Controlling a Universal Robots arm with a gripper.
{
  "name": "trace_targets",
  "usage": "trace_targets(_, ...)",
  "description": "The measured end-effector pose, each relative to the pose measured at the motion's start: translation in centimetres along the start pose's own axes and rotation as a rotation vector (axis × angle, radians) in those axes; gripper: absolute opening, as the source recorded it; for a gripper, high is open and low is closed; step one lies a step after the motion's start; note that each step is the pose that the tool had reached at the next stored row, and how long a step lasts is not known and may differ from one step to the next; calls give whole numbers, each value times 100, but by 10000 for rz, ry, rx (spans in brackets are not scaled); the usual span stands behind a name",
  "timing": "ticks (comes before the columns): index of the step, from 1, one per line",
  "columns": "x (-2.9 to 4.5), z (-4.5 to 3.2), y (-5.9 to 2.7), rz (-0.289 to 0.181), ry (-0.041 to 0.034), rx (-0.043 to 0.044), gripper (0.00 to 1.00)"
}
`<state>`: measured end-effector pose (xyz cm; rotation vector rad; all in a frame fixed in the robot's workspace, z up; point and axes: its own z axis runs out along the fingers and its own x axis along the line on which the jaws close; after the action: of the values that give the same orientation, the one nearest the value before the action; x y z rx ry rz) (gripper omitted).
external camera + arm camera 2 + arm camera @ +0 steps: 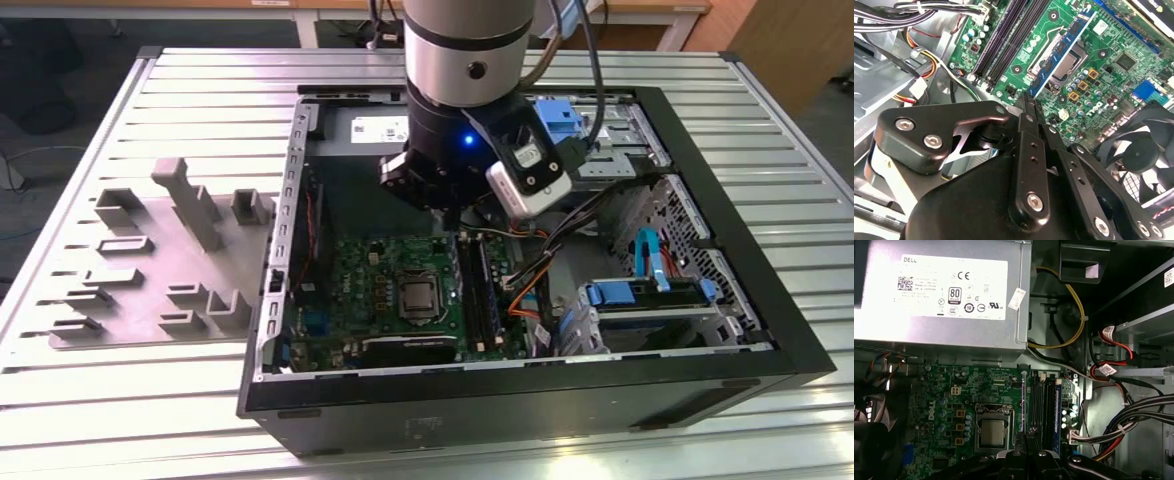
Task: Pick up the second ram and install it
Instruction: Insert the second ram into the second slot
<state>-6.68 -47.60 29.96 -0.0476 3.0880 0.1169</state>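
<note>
Blue-green second ram (1060, 55) clamped in gripper (1029, 98), above motherboard (1104, 65), near slots (1004, 40). Light, stiff, brittle (chips exposed): hold long edges, avoid flexing.

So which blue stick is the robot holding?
The second ram, the one pinched at one end by the jaws, over the green board. The other blue stick sits plugged into that board.

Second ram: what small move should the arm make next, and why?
Probably a slight sideways shift toward the empty slots: the gripper, shut on the second ram, holds it roughly parallel to them but seemingly offset toward the CPU socket.
</note>
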Motion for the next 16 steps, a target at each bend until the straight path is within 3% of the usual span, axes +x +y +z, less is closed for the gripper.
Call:
trace_targets(9, -95, 72, -8, 0, -1, -1, 12)
trace_targets(16, -115, 119, -21, 1, 0, 2, 12)
